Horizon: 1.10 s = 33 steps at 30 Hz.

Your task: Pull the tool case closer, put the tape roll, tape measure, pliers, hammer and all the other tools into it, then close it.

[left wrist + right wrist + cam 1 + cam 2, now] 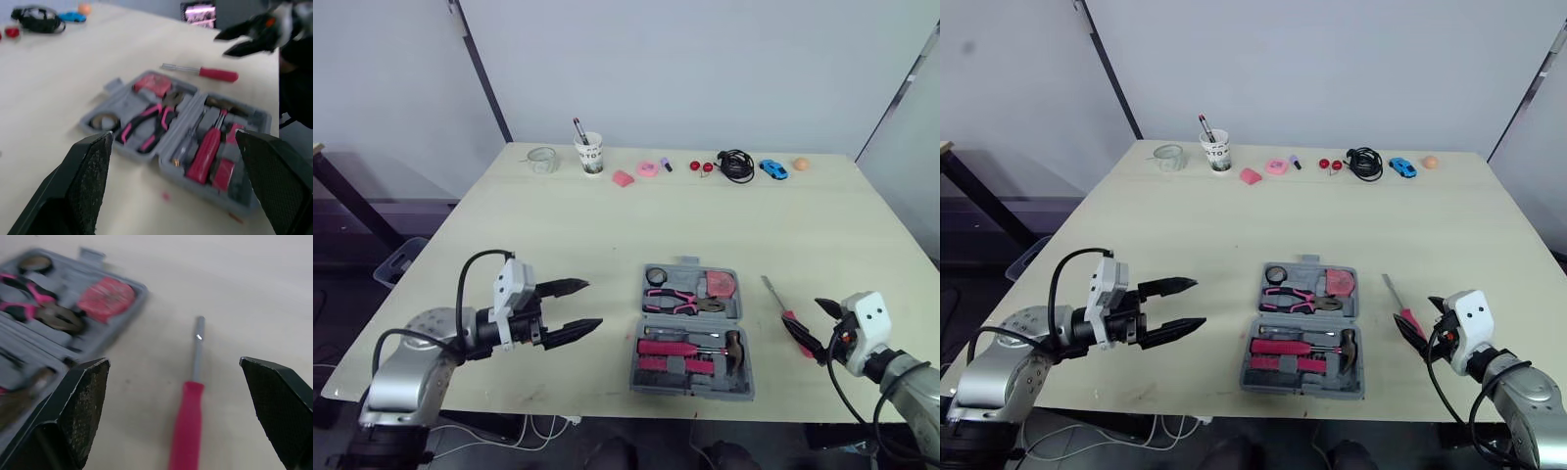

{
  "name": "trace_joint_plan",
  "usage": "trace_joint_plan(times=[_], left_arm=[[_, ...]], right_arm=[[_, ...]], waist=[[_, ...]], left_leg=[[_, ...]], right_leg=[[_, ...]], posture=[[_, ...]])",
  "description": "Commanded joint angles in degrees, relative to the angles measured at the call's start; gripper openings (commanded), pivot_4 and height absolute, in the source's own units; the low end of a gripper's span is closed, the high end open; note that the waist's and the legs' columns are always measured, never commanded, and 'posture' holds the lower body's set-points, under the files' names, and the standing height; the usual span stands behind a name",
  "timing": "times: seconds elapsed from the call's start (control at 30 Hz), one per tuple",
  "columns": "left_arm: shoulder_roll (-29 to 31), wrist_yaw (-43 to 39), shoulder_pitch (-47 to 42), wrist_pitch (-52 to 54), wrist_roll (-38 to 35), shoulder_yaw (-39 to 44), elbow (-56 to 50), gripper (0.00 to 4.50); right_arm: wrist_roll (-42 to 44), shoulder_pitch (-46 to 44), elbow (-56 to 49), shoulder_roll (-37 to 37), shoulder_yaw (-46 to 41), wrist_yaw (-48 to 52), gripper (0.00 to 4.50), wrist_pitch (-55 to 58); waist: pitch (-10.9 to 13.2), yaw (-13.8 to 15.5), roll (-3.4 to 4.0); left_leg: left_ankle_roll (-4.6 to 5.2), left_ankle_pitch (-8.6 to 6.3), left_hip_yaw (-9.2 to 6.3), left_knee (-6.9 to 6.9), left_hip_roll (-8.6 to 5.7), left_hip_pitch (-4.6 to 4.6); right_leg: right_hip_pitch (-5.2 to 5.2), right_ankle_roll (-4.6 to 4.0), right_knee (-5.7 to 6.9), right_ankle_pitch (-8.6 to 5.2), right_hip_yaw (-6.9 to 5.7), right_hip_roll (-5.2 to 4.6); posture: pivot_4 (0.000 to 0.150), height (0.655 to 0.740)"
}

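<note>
The grey tool case lies open on the table near the front edge. In it sit pink-handled pliers, a red tape measure, a dark tape roll, a hammer and pink-handled drivers. A red-handled screwdriver lies on the table just right of the case. My right gripper is open right beside the screwdriver's handle, holding nothing. My left gripper is open and empty, left of the case and pointing at it.
Along the table's far edge stand a paper cup with a pen, a clear roll, pink bits, a black cable, a blue toy car and an orange ball.
</note>
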Motion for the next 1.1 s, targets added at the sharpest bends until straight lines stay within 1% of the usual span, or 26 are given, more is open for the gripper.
trace_joint_plan(times=[0.03, 0.13, 0.23, 0.37, 0.5, 0.57, 0.67, 0.7, 0.73, 0.77, 0.83, 0.87, 0.93, 1.1], left_arm=[[0.6, -1.1, -3.1, 1.0, -1.8, -2.2, -4.0, 4.25], [0.5, -1.7, -4.8, 2.1, -2.8, -3.5, -5.7, 4.25], [1.1, -3.1, -6.0, 3.4, -4.2, -4.3, -6.6, 4.25], [1.2, -4.0, -7.8, 4.2, -4.9, -5.0, -7.1, 4.25], [1.4, -4.3, -8.4, 4.7, -5.4, -5.5, -7.6, 4.25], [1.4, -4.4, -8.4, 4.7, -5.1, -5.8, -7.8, 4.50], [1.0, -4.3, -8.4, 4.5, -4.9, -6.1, -7.9, 4.50], [0.9, -4.3, -8.4, 4.5, -4.9, -6.1, -7.8, 4.50], [0.9, -4.3, -8.4, 4.3, -4.8, -6.2, -7.6, 4.50], [0.9, -4.3, -8.4, 4.2, -4.7, -6.3, -7.5, 4.50], [0.7, -4.3, -8.4, 4.0, -4.5, -6.5, -7.4, 4.50], [0.7, -4.3, -8.4, 3.9, -4.5, -6.5, -7.4, 4.50], [0.5, -4.3, -8.4, 3.8, -4.6, -6.7, -7.5, 4.50], [0.2, -4.2, -8.7, 3.7, -5.0, -7.1, -7.9, 4.50]], right_arm=[[-1.5, -3.7, 3.3, -0.1, 1.3, -1.3, 4.50, 2.6], [-3.9, -6.7, 8.4, 0.5, 2.8, -2.5, 4.50, 2.8], [-4.2, -9.3, 11.9, 1.5, 3.7, -2.8, 4.50, 4.2], [-5.1, -11.6, 15.4, 2.9, 4.8, -3.6, 4.50, 5.9], [-5.6, -12.8, 17.4, 4.1, 5.2, -3.6, 4.50, 4.4], [-5.9, -13.3, 18.0, 4.8, 5.2, -3.8, 3.93, 3.8], [-6.2, -13.4, 17.6, 5.6, 5.3, -3.9, 2.78, 3.3], [-6.2, -13.3, 17.3, 5.9, 5.1, -4.1, 2.14, 3.4], [-6.2, -13.2, 17.0, 6.0, 5.0, -4.2, 1.64, 3.4], [-6.3, -13.0, 16.5, 6.1, 5.0, -4.3, 1.51, 3.5], [-6.4, -12.6, 15.6, 6.3, 4.9, -4.7, 0.69, 3.7], [-6.4, -12.4, 15.3, 6.4, 4.8, -4.9, 0.60, 3.9], [-6.3, -11.6, 13.4, 6.7, 4.6, -5.9, 0.60, 5.0], [-4.7, -7.1, 3.0, 8.9, 1.4, -12.3, 0.60, 12.7]], waist=[[0.0, -0.1, 0.02], [0.0, -0.6, 0.01], [0.0, -1.1, 0.01], [0.0, -1.4, 0.02], [0.0, -1.4, 0.00], [0.0, -1.5, -0.01], [0.0, -1.6, -0.01], [0.0, -1.6, -0.01], [0.0, -1.6, -0.01], [0.0, -1.6, -0.01], [0.0, -1.5, -0.01], [0.0, -1.5, -0.01], [0.0, -1.5, -0.01], [0.0, -1.3, 0.01]], left_leg=[[0.00, 0.00, 0.00, 0.00, 0.00, 0.00], [0.00, 0.01, -0.01, 0.01, 0.00, 0.00], [0.00, 0.00, -0.03, -0.01, 0.00, 0.00], [0.00, 0.00, -0.06, -0.03, 0.01, -0.01], [0.00, 0.00, -0.06, 0.00, 0.01, 0.00], [0.00, 0.00, -0.06, 0.00, 0.01, 0.01], [0.00, 0.00, -0.06, -0.01, 0.04, 0.02], [0.00, 0.00, -0.06, -0.01, 0.04, 0.02], [0.00, 0.00, -0.06, -0.01, 0.05, 0.02], [0.00, 0.00, -0.06, -0.01, 0.05, 0.02], [0.00, 0.00, -0.06, -0.01, 0.05, 0.02], [0.00, 0.00, -0.07, 0.00, 0.05, 0.02], [0.00, 0.00, -0.07, 0.00, 0.04, 0.02], [0.00, 0.00, -0.11, -0.04, 0.05, -0.03]], right_leg=[[0.00, 0.00, 0.00, 0.00, 0.00, 0.01], [0.00, 0.01, 0.01, 0.01, 0.01, 0.04], [0.00, 0.02, 0.01, 0.01, 0.01, 0.05], [0.00, 0.22, 0.02, 0.12, -0.01, 0.08], [0.00, 0.23, 0.01, 0.13, 0.04, 0.08], [0.01, 0.23, 0.01, 0.13, 0.05, 0.09], [0.00, 0.23, 0.02, 0.13, 0.05, 0.12], [0.00, 0.23, 0.02, 0.13, 0.05, 0.13], [0.00, 0.23, 0.02, 0.13, 0.05, 0.14], [0.00, 0.23, 0.02, 0.13, 0.05, 0.14], [0.00, 0.23, 0.02, 0.14, 0.07, 0.14], [0.01, 0.24, 0.02, 0.14, 0.08, 0.13], [0.01, 0.24, 0.01, 0.14, 0.12, 0.13], [-0.01, 0.23, 0.02, 0.13, -0.02, 0.13]], posture=[[0.150, 0.7400], [0.150, 0.7400], [0.150, 0.7400], [0.150, 0.7400], [0.150, 0.7400], [0.150, 0.7400], [0.150, 0.7400], [0.150, 0.7400], [0.150, 0.7400], [0.150, 0.7400], [0.150, 0.7400], [0.150, 0.7400], [0.150, 0.7400], [0.150, 0.7400]])
